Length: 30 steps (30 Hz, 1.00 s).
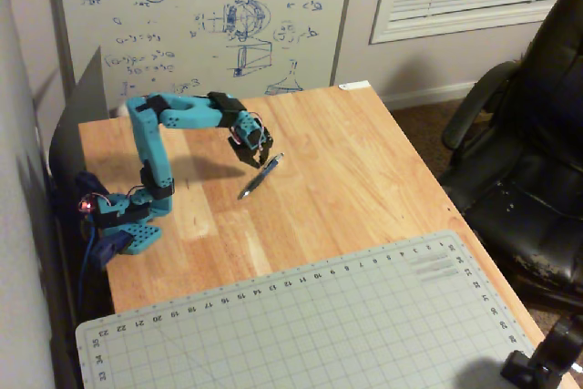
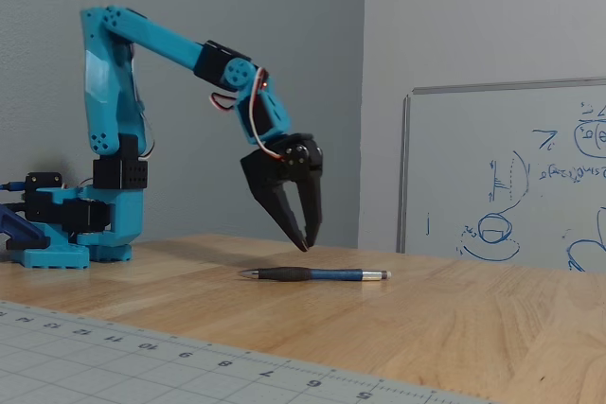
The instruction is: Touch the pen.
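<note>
In both fixed views a blue arm (image 1: 150, 148) (image 2: 109, 82) is seen bolted at the left side of a wooden table (image 1: 364, 179) (image 2: 454, 314), its base near the left edge. From the shoulder the arm is bent forward and down to the right, and a black gripper (image 1: 252, 158) (image 2: 307, 239) is pointed at the tabletop. The jaws are held together at the tips, with nothing caught between them. In the low side view the fingertips are shown above the wood, clear of the surface. Just below and to the right of them the pen (image 1: 260, 176) (image 2: 314, 274) is laid flat on the table, a dark grip toward its left end and a blue barrel toward its right; in the higher view it is set on a diagonal, its far end close beside the gripper. Whether the tips touch the pen cannot be told from the higher view. A grey cutting mat (image 1: 310, 325) (image 2: 142, 357) is spread over the near part of the table. A whiteboard (image 1: 209, 15) (image 2: 511, 177) with blue sketches is stood against the wall, and a black office chair (image 1: 528, 152) is placed at the far right.
</note>
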Available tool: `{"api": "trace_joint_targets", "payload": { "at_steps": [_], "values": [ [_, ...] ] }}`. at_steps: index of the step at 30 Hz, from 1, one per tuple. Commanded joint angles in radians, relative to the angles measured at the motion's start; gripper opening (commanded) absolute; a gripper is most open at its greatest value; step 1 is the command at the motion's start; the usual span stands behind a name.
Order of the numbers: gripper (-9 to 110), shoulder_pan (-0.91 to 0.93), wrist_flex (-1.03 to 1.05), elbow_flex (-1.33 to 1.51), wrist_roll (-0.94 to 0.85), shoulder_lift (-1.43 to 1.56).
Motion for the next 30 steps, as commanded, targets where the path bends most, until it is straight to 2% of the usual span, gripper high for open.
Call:
{"api": "trace_joint_targets", "payload": {
  "at_steps": [1,11,30],
  "values": [
    [1,-0.008,-0.015,-0.150,-0.006,-0.034],
    [1,-0.006,-0.012,-0.262,-0.006,-0.202],
    [1,-0.006,-0.012,-0.264,-0.006,-0.221]
  ]
}}
